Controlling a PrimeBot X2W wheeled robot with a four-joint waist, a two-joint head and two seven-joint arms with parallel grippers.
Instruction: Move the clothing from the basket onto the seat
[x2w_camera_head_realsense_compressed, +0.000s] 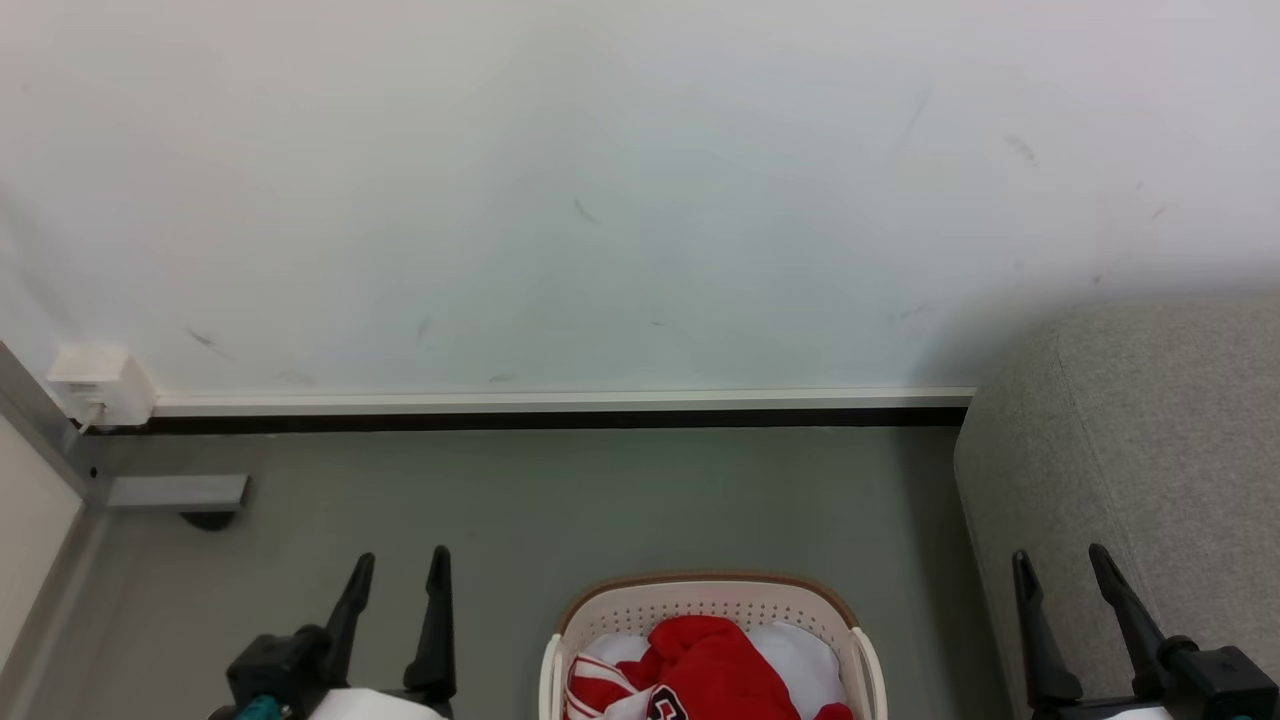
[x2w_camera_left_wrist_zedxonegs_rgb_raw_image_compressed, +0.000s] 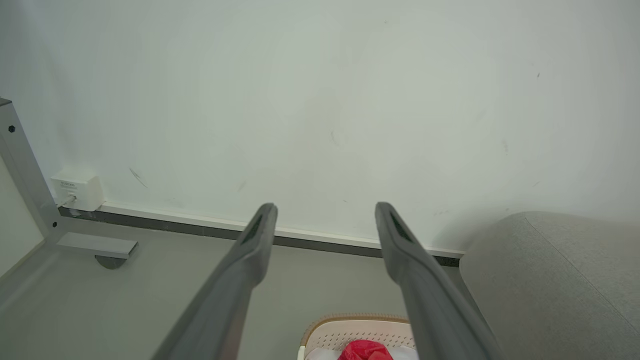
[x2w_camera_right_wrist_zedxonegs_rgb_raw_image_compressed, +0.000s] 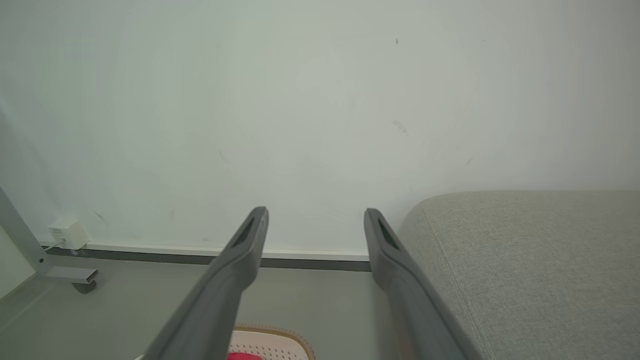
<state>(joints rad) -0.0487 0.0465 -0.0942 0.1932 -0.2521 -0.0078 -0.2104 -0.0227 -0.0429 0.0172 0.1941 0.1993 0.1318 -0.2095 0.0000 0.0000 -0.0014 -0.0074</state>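
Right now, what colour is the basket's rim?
Brown basket rim; the head view shows it best.

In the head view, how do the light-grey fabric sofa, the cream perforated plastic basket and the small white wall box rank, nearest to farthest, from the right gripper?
From the right gripper:
1. Light-grey fabric sofa, close by on the right.
2. Cream perforated plastic basket, on the floor to its left.
3. Small white wall box, far left.

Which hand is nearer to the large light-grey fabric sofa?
Right. The right hand is beside the sofa; the left hand is beyond the cream perforated plastic basket.
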